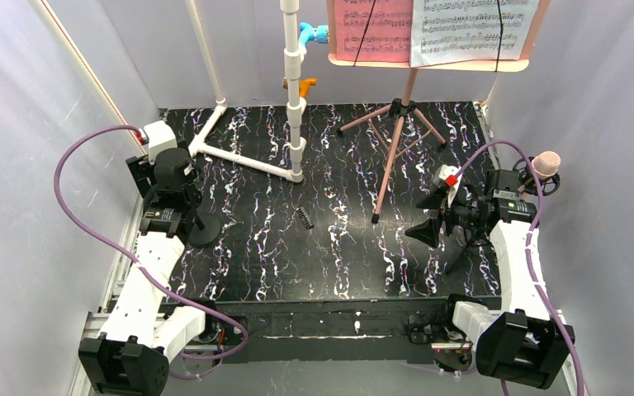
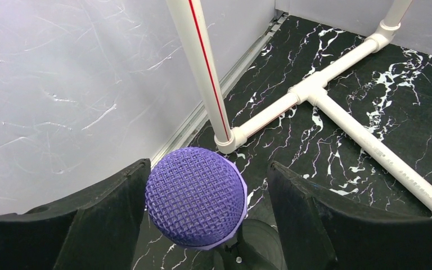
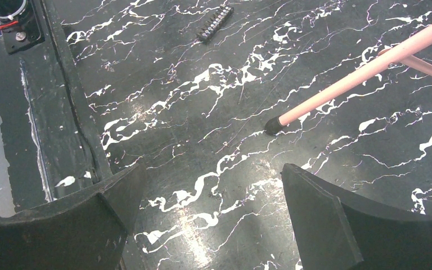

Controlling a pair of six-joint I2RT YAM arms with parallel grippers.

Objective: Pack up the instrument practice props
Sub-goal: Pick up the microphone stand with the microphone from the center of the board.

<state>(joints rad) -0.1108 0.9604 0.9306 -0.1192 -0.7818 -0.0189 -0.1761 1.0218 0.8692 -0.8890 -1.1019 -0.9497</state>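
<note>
Seen from above, the pink music stand holds its sheet-music pages at the back of the worktop; at the left wrist, the left jaws stand spread around a purple mesh microphone head; at the right wrist, the right jaws gape near the stand's foot.

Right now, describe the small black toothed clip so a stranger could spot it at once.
Find the pink tripod music stand at the back right of the black marbled table and follow its front leg to its black foot. Left of that foot lies the clip, alone: a short black toothed strip, tiny compared with the white pipe frame.
</note>
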